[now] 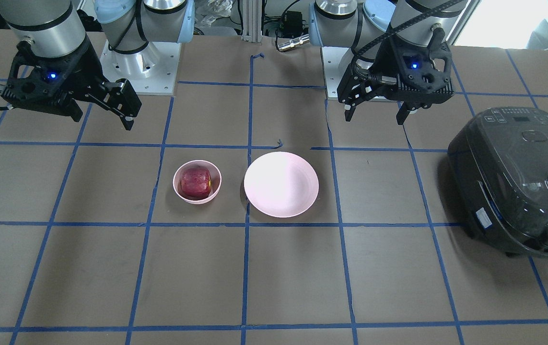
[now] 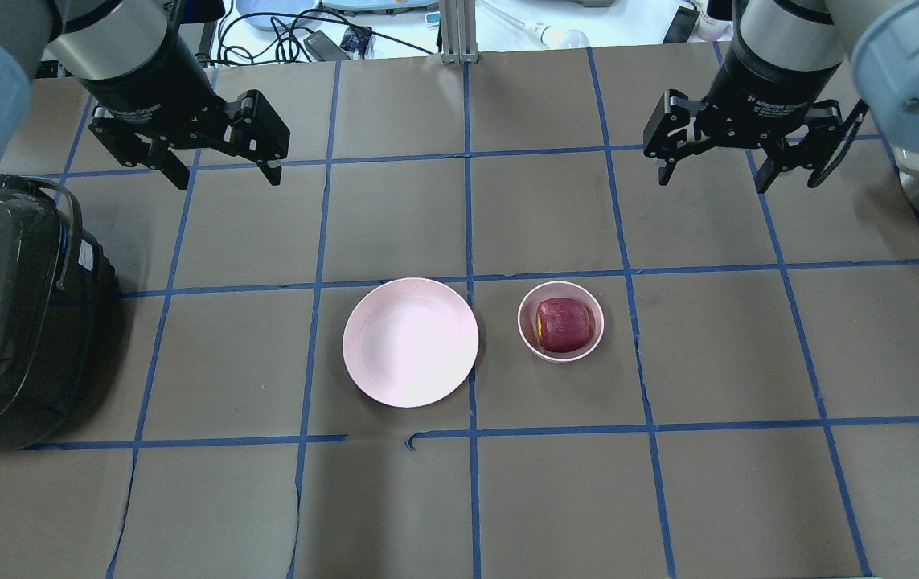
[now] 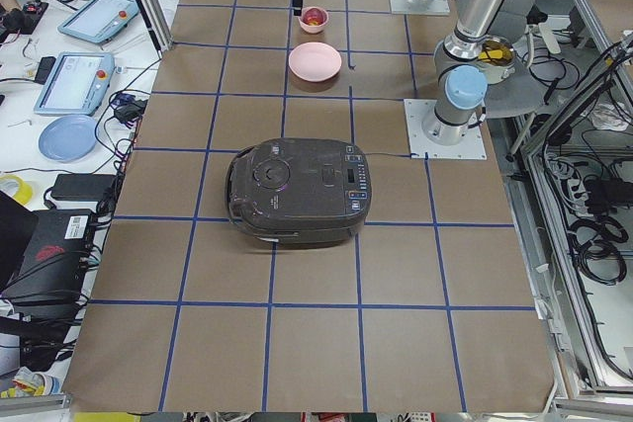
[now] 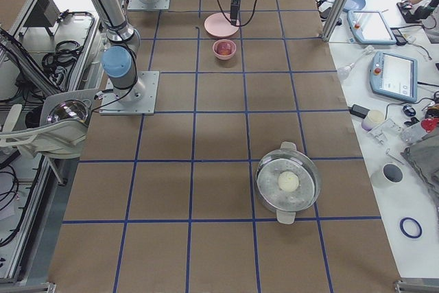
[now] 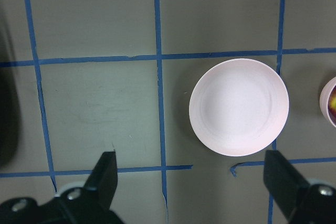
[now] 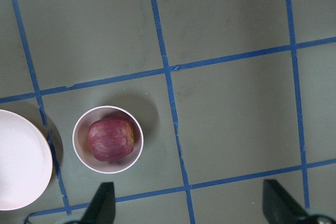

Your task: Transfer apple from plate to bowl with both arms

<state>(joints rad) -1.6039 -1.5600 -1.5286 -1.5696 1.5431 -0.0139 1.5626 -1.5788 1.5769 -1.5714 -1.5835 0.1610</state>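
The dark red apple (image 2: 564,324) lies inside the small pink bowl (image 2: 529,337), seen also in the front view (image 1: 196,182) and the right wrist view (image 6: 111,139). The wide pink plate (image 2: 410,341) stands bare just beside the bowl, apart from it; the left wrist view (image 5: 239,107) looks down on it. My left gripper (image 2: 224,171) is open and empty, raised well behind the plate. My right gripper (image 2: 712,175) is open and empty, raised behind and to the right of the bowl.
A dark rice cooker (image 2: 1,314) stands at the table's left side, beyond my left arm. A metal pot (image 4: 288,182) with a pale round thing in it stands far to my right. Blue tape lines grid the brown table.
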